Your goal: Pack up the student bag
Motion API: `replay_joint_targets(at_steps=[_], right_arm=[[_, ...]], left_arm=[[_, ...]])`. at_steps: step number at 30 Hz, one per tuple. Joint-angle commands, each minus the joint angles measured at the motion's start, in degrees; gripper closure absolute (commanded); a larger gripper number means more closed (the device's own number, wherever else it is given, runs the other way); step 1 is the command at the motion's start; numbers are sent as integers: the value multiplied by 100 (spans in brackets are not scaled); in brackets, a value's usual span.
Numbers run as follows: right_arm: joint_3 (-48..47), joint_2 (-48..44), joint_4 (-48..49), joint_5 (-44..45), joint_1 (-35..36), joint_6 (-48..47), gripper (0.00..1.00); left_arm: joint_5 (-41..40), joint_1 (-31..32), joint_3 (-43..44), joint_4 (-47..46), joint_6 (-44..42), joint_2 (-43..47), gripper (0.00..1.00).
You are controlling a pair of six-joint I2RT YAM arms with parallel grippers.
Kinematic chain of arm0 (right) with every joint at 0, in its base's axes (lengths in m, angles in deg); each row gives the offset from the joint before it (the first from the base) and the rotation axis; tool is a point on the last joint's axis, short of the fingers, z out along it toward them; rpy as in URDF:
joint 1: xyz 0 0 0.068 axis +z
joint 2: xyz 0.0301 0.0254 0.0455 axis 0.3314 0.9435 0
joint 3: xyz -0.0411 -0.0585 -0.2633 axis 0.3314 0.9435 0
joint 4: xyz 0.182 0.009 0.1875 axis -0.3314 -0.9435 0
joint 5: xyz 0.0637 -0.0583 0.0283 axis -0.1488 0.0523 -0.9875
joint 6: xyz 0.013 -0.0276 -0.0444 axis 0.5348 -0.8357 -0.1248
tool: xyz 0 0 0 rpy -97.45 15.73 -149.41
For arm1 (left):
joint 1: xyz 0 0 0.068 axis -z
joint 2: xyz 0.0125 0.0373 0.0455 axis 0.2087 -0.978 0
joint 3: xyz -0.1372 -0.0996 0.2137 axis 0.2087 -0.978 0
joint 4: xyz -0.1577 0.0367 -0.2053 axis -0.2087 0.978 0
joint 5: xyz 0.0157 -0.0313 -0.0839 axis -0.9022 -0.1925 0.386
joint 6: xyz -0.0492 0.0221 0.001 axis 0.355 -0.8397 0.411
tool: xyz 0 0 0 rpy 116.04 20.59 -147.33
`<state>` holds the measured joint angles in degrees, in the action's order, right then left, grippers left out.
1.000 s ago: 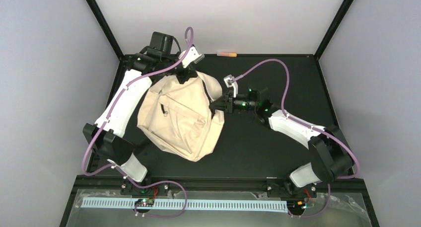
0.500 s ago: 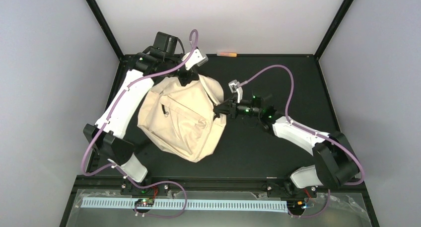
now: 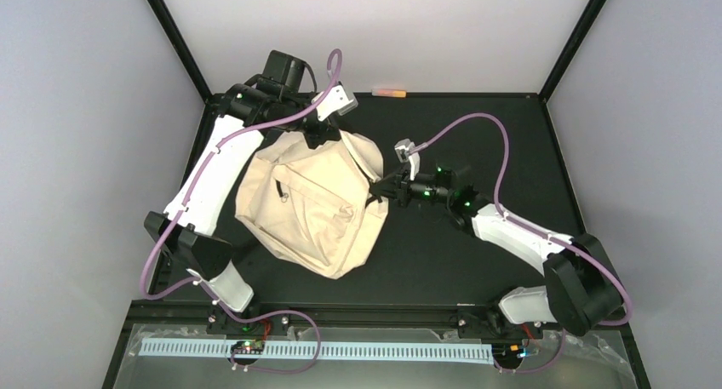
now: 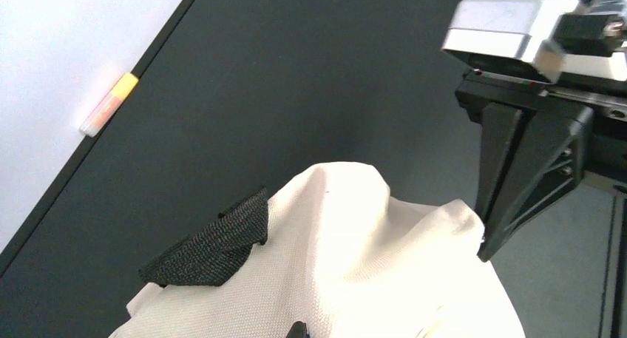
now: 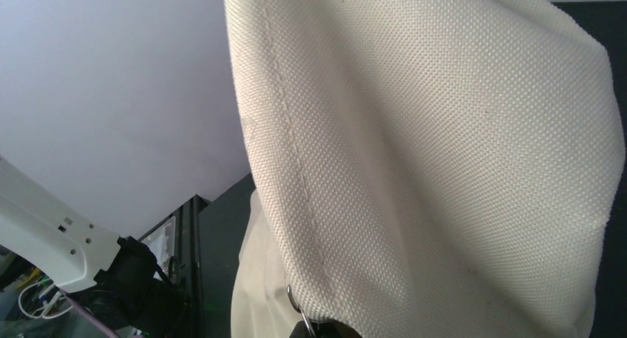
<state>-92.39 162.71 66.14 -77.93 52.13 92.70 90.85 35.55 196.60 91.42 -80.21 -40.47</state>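
**Both grippers pinching the student bag from two sides**

So the student bag [image 3: 311, 206] sits left of the middle of the black table [image 3: 502, 125], bunched into a lumpy cream heap with its front zip pocket [image 3: 294, 193] facing up. It's the biggest thing on there by far.

The left gripper [image 3: 322, 137] is at the bag's far end, fingers together and clamped on the fabric there. The cloth looks pulled up toward it. In the left wrist view the cream fabric rises right up to the bottom edge where its own fingers are, and a black webbing tab [image 4: 211, 245] sticks out of the bag's left side.

The right gripper [image 3: 377, 193] comes in from the bag's right side, nose pushed into the bag's right edge. Its fingers are pressed together on the bag's zipper pull. The right wrist view is almost all cream weave with a seam running down it, plus a small metal ring [image 5: 294, 302] at the bottom by the fingertip. From the left wrist camera you can see that gripper's black finger touching the raised ridge of fabric.

Beyond the bag's far end, well apart from it, a small orange-and-pink marker [image 3: 390, 92] lies along the table's back edge.
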Motion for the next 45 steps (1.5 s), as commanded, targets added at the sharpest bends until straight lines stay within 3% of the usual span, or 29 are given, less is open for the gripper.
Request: replay_joint_targets(at_steps=[1, 8, 13, 23, 35, 41, 45], right_arm=[[59, 39, -1376, 0, 19, -142, 97], [-425, 38, -1542, 424, 100, -111, 89], [-392, -29, -1567, 393, 130, -157, 99], [-273, -184, -2738, 665, 117, -726, 99], [928, -15, -1803, 588, 115, -223, 99], [607, -214, -2049, 605, 115, -300, 99], [-46, -474, -2254, 420, 122, -531, 99]], left_arm=[[439, -22, 381, -610, -181, 352, 98], [308, 329, 312, -474, -268, 347, 98], [290, 330, 300, -434, -310, 329, 98], [-543, 253, 566, -622, -186, 280, 98], [-310, 31, 1185, -670, 104, 184, 99], [-124, 15, 1037, -614, 39, 183, 98], [469, 90, 86, -601, -108, 391, 98]])
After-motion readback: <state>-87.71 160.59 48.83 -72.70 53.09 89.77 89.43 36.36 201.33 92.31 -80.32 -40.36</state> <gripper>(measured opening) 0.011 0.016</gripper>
